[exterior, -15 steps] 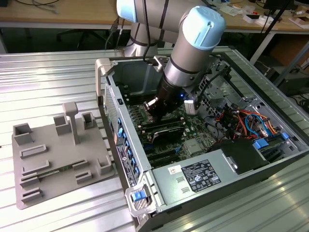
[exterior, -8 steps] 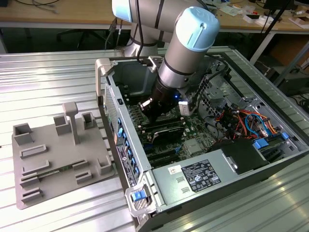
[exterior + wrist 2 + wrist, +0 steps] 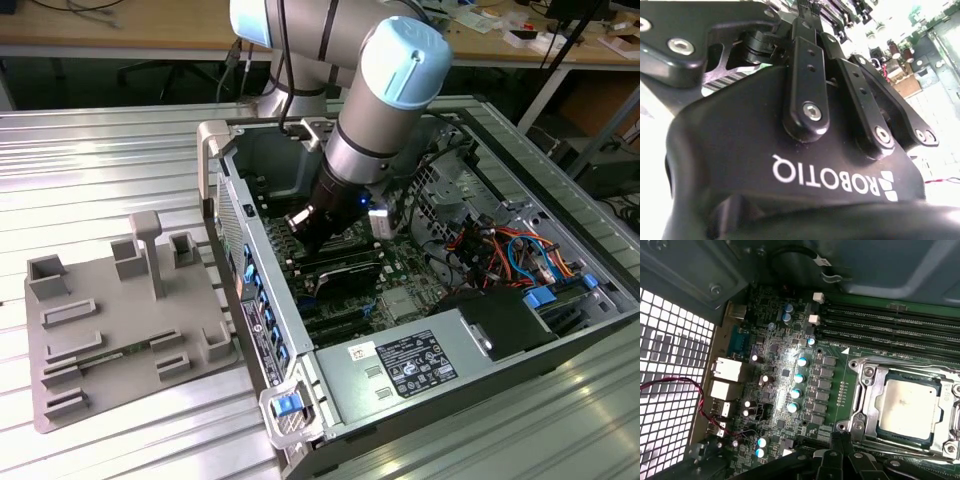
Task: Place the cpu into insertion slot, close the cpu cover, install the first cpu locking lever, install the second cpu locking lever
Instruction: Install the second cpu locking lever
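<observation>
Black linkages of your gripper fill the second wrist view's foreground; you cannot tell from them whether it is open or closed. Beyond, the first wrist view gives you what that one hides: the cpu lies seated in the insertion slot, with the cpu cover framing it, apparently already down. Farther out, the exterior view shows the arm reaching down into the computer case, beside a grey fixture tray.
</observation>
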